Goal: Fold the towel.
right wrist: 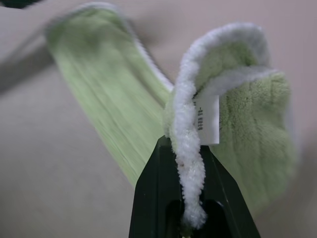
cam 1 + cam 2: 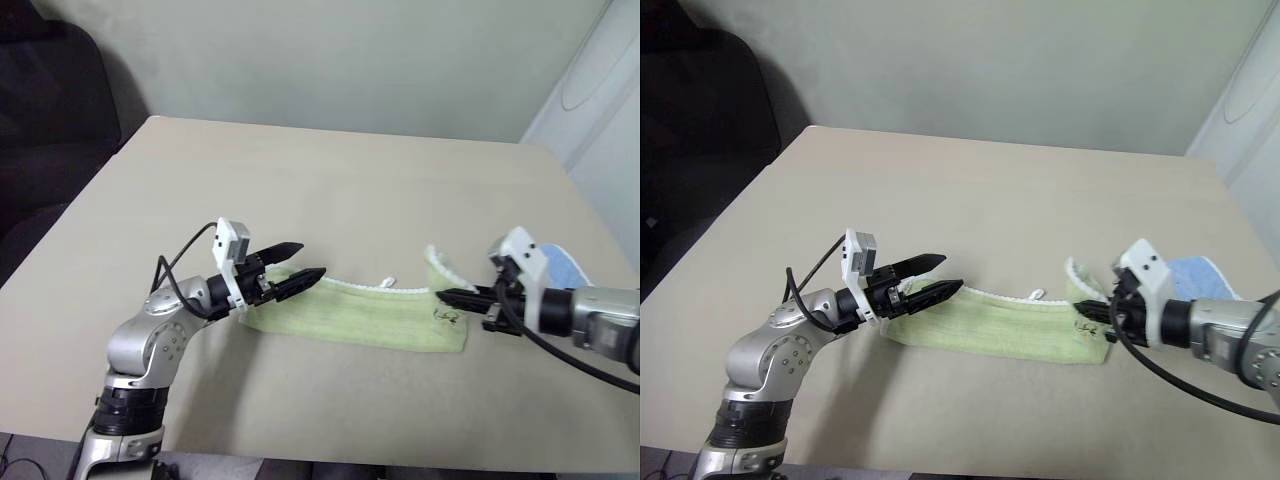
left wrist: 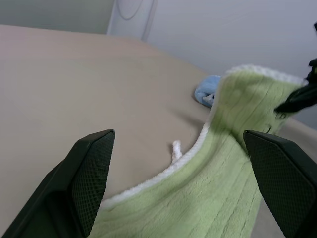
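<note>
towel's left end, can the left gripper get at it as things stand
Probably yes. The left gripper hangs open right over the left end of the towel, with nothing between its fingers and the cloth. The right gripper is shut on the opposite corner, lifted off the table, well clear.

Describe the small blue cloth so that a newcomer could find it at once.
Start at the beige table and follow the long light green towel to its right end. Just beyond, behind the right gripper, lies the blue cloth, smaller, crumpled, and the single blue item.
</note>
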Action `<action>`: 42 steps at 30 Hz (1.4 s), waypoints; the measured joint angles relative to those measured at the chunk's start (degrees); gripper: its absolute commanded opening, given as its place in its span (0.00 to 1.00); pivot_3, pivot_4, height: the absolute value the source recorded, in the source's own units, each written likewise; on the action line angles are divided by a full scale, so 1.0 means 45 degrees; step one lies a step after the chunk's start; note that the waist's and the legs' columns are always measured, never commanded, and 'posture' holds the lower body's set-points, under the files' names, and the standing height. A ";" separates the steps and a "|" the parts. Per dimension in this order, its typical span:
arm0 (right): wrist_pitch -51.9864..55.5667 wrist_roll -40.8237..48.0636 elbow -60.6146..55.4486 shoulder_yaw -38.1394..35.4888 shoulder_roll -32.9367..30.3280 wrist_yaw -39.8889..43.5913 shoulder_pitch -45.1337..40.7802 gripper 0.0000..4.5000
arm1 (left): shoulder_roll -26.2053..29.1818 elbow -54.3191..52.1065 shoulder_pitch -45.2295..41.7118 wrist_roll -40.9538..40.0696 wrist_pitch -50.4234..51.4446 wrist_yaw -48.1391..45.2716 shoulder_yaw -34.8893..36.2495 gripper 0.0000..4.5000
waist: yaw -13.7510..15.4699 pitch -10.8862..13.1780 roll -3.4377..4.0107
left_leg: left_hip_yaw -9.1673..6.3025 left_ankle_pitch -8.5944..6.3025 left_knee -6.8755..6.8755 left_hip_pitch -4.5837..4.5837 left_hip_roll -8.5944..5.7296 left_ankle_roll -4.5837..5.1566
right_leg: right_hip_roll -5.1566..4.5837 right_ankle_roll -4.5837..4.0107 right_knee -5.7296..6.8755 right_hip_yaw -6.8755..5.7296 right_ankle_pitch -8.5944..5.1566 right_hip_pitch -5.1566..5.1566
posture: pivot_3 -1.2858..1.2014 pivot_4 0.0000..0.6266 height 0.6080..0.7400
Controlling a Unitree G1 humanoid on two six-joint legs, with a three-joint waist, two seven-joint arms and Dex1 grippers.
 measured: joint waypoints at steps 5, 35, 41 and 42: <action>0.0595 -0.0963 0.0735 0.2021 0.1513 -0.0105 -0.1096 0.01 | -0.0132 -0.0002 0.0003 0.0068 -0.0100 0.0073 -0.0025 1.00 | 0.0067 -0.0002 -0.0007 | -0.0021 0.0021 -0.0004 0.0003 -0.0003 0.0032 | -0.0004 0.0018 0.0000 -0.0002 0.0083 0.0005 | 0.52 0.24 1.00; 0.2468 -0.0798 0.0797 -0.4570 -0.2268 0.3052 0.3057 0.01 | -0.0267 0.0237 -0.0014 0.0120 -0.0285 0.0129 -0.0101 1.00 | 0.0043 0.0020 0.0023 | 0.0028 -0.0007 -0.0013 -0.0075 0.0004 -0.0053 | -0.0003 -0.0025 -0.0013 0.0010 -0.0018 -0.0007 | 0.52 0.24 1.00; 0.2606 -0.0622 -0.0016 -0.3447 -0.1732 0.2277 0.1220 0.01 | -0.0508 0.0520 -0.0334 0.0143 -0.0521 -0.0049 -0.0237 1.00 | -0.0003 0.0018 0.0018 | 0.0019 0.0017 -0.0013 -0.0019 0.0003 -0.0014 | 0.0003 -0.0015 -0.0009 0.0006 -0.0017 0.0003 | 0.52 0.24 1.00; 0.2760 -0.0648 -0.0013 -0.2980 -0.1389 0.1919 0.0790 0.01 | -0.0565 0.0552 -0.0357 0.0150 -0.0555 -0.0058 -0.0283 1.00 | 0.0003 0.0017 0.0015 | 0.0014 0.0027 -0.0010 -0.0015 0.0001 0.0008 | 0.0003 -0.0008 -0.0009 0.0007 -0.0012 0.0009 | 0.52 0.24 1.00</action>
